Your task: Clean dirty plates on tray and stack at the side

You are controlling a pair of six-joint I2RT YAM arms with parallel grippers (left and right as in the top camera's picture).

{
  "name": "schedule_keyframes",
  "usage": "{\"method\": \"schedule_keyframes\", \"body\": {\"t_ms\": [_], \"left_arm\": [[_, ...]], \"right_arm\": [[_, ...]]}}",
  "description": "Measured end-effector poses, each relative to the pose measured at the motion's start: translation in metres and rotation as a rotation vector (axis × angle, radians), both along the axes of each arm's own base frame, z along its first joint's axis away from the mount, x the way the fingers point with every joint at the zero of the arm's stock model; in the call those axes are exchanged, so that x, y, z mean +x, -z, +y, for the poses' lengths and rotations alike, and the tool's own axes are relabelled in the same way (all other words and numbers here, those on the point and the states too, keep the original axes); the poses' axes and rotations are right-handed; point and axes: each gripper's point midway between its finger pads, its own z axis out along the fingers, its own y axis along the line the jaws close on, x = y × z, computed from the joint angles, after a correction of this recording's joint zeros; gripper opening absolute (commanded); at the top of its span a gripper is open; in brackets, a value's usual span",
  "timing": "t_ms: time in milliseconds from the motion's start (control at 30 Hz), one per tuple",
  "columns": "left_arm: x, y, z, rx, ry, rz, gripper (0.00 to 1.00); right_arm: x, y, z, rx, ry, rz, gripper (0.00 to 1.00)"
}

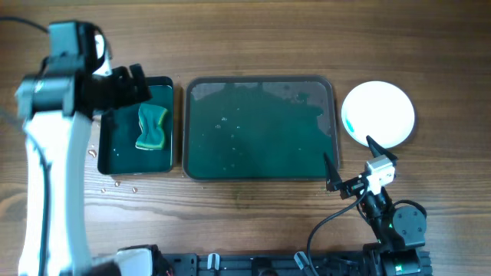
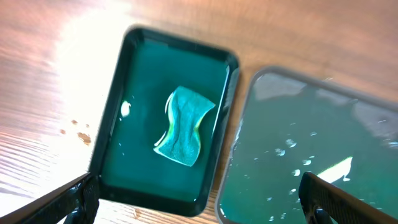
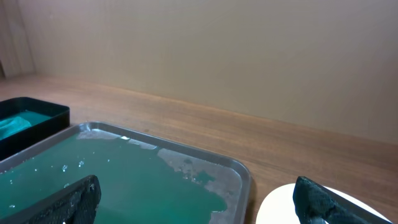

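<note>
The large dark green tray point(image 1: 261, 129) with a grey rim lies mid-table and holds no plates, only water drops and a pale patch at its far right; it also shows in the left wrist view point(image 2: 323, 155) and the right wrist view point(image 3: 143, 180). White plates point(image 1: 378, 113) sit stacked to its right on the table, plain white on top, with a thin blue-green trace at the left rim; the edge shows in the right wrist view point(image 3: 280, 208). My left gripper point(image 2: 199, 202) is open and empty above the sponge tray. My right gripper point(image 1: 350, 163) is open and empty near the tray's front right corner.
The smaller dark green sponge tray point(image 1: 113, 157) lies left of the big tray with a green-yellow sponge point(image 1: 151, 126) in it, seen also in the left wrist view point(image 2: 183, 126). Water drops point(image 1: 115, 184) lie on the wood in front of it.
</note>
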Motion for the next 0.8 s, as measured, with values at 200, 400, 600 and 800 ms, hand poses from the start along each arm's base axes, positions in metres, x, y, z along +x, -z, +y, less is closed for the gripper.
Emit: {"method": "schedule_keyframes", "body": {"t_ms": [200,400,600,800], "left_arm": [[-0.038,-0.065,-0.003,0.015,0.0,-0.214,1.0],[-0.078,-0.108,-0.005,0.027,0.0,-0.384,1.0],[-0.118,-0.148,-0.008,0.043,0.0,-0.631,1.0],[-0.122,-0.145,-0.014,0.041,0.031,-0.914,1.0]], "right_arm": [[0.0,0.0,0.0,0.0,0.0,0.0,1.0],[0.0,0.0,0.0,0.0,0.0,0.0,1.0],[0.0,0.0,0.0,0.0,0.0,0.0,1.0],[0.0,0.0,0.0,0.0,0.0,-0.001,1.0]]}}
